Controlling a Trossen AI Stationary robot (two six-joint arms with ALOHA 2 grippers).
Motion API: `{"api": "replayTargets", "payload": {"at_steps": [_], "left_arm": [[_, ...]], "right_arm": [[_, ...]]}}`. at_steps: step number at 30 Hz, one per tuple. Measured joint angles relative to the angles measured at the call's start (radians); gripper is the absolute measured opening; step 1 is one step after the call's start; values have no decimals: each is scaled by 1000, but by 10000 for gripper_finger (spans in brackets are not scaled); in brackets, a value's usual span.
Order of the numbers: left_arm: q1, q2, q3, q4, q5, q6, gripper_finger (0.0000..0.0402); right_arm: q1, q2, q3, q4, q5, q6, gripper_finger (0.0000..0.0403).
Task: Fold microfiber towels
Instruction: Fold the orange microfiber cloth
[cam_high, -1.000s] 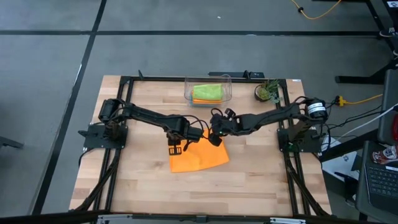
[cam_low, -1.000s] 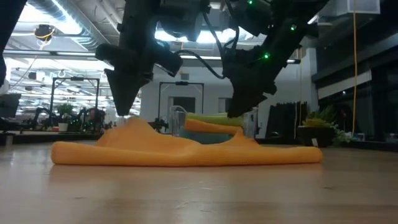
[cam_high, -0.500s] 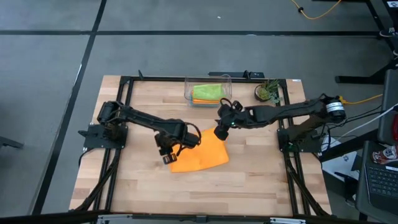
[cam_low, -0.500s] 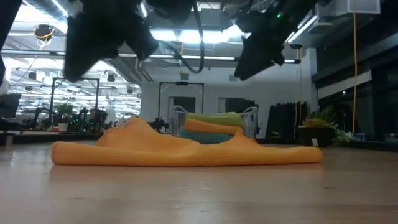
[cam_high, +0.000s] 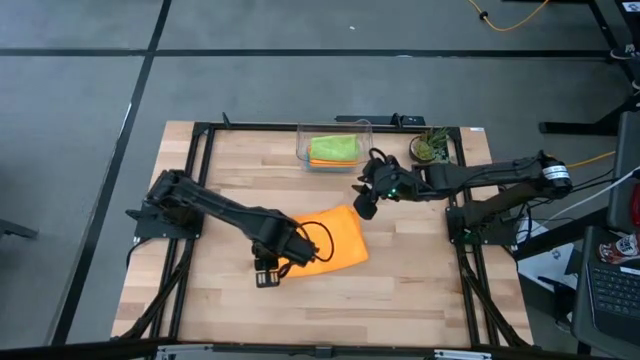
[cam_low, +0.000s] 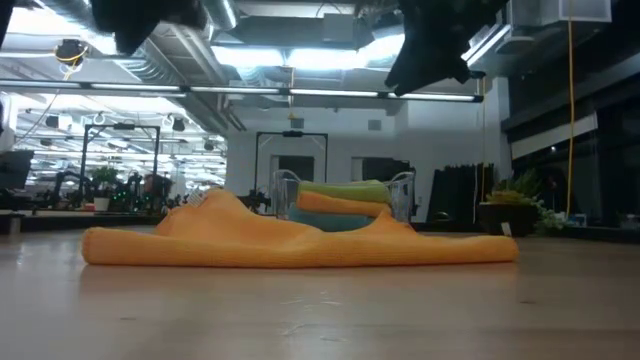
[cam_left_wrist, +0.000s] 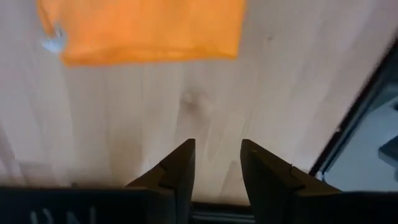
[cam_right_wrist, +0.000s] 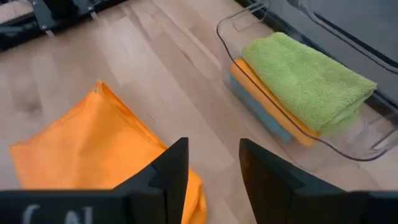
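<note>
1. Orange cloth: one orange microfiber towel (cam_high: 328, 239) lies loosely folded on the wooden table (cam_high: 400, 280), roughly at its middle, rumpled rather than flat; from table height it shows as a low mound with a raised hump toward its left end (cam_low: 300, 243).
2. Clear plastic bin (cam_high: 335, 148) stands at the far edge of the table, a little right of centre, well apart from the loose towel.
3. Inside the bin three folded towels are stacked: the lime green towel (cam_right_wrist: 308, 79) on top, a second orange towel (cam_right_wrist: 273, 106) under it, and the teal blue towel (cam_right_wrist: 258, 109) at the bottom, showing only as a thin edge.
4. Left gripper (cam_high: 267, 277) hangs just off the near-left corner of the loose orange towel, above bare wood; its fingers (cam_left_wrist: 177, 174) stand a little apart with nothing between them.
5. Right gripper (cam_high: 364, 205) hovers just beyond the far-right corner of the same towel, between it and the bin; its fingers (cam_right_wrist: 171, 174) are likewise a little apart and empty.
6. Neither gripper touches any cloth.
7. A small potted plant (cam_high: 428, 148) sits at the far right of the table, beside the bin.
</note>
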Motion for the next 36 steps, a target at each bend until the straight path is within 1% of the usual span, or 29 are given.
{"api": "replayTargets", "payload": {"at_steps": [5,8,10,14,17,21,26,29,32,36], "left_arm": [[-15,-113,-14,75,-106,36,120],[-6,-205,-55,178,-159,38,120],[4,-269,-99,270,-172,41,120],[24,-397,-240,472,-187,73,120],[40,-486,-363,573,-187,89,120],[68,-605,-544,717,-184,72,120],[98,-727,-748,967,-177,60,120],[105,-777,-844,1126,-176,65,120],[105,-816,-920,1225,-154,69,120],[105,-862,-991,1271,-134,68,120]], "right_arm": [[0,-1,0,4,0,51,145],[0,-1,0,4,0,75,145],[0,-1,0,4,0,91,145],[0,0,0,4,1,96,145],[0,0,0,7,2,96,145],[0,0,0,11,2,97,145],[0,0,-1,18,2,98,145],[0,0,-1,31,2,99,145],[0,0,-1,36,2,97,145],[0,0,-1,47,3,96,145]]}}
